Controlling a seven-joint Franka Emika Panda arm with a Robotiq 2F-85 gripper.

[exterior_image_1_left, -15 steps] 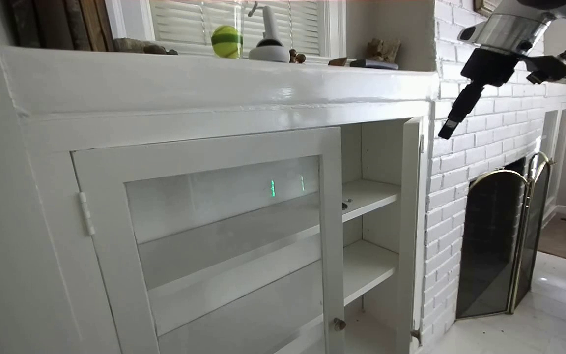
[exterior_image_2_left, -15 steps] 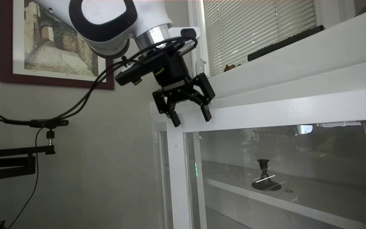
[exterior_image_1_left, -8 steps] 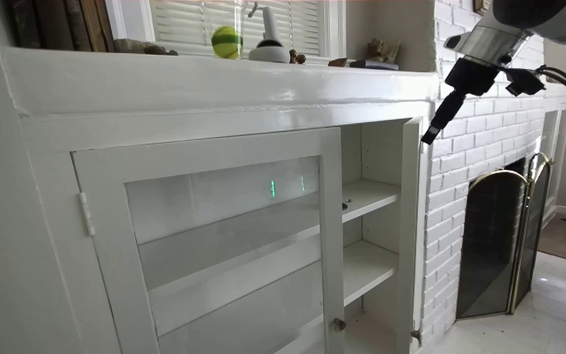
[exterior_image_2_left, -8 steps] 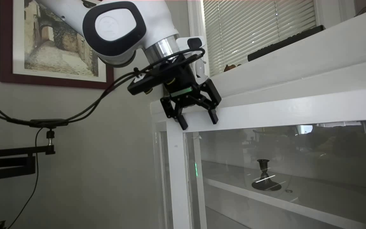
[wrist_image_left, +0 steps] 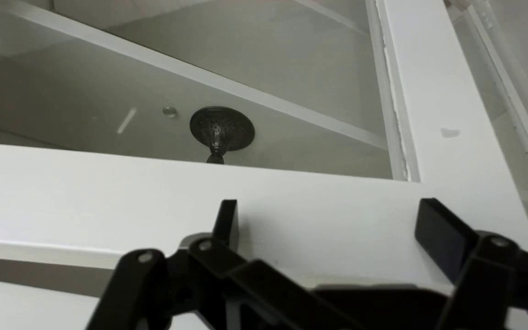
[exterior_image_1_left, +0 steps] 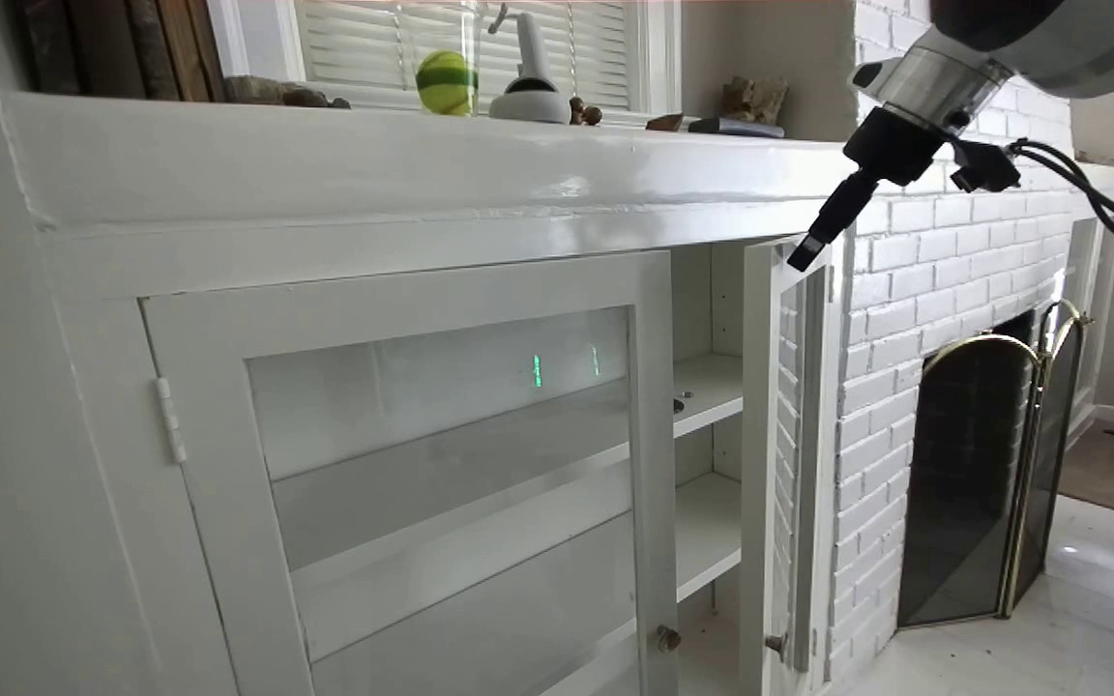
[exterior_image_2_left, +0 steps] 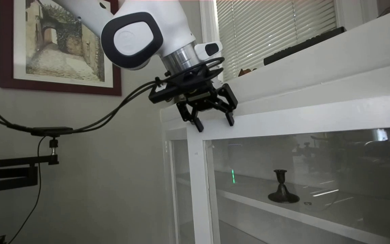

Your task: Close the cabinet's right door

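Cabinet (exterior_image_1_left: 422,159): right door (exterior_image_1_left: 760,464) partly open, angled out from front, hinge edge beside white brick fireplace (exterior_image_1_left: 891,387). Left door (exterior_image_1_left: 422,307) looks shut. Gripper (exterior_image_2_left: 215,126) at right door's top rail, near free upper corner; fingers (wrist_image_left: 445,238) set wide apart. Whether they touch wood: cannot tell. Dark candlestick (exterior_image_2_left: 282,188) upright on inner shelf (exterior_image_2_left: 245,185), seen through right door's glass; small round object (exterior_image_2_left: 307,203) near its base.

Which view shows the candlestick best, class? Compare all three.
An exterior view, where the candlestick shows whole and upright. The wrist view shows its base and lower stem; the right door's frame hides the top. In an exterior view, a dark sliver beside the left door's frame might be it.
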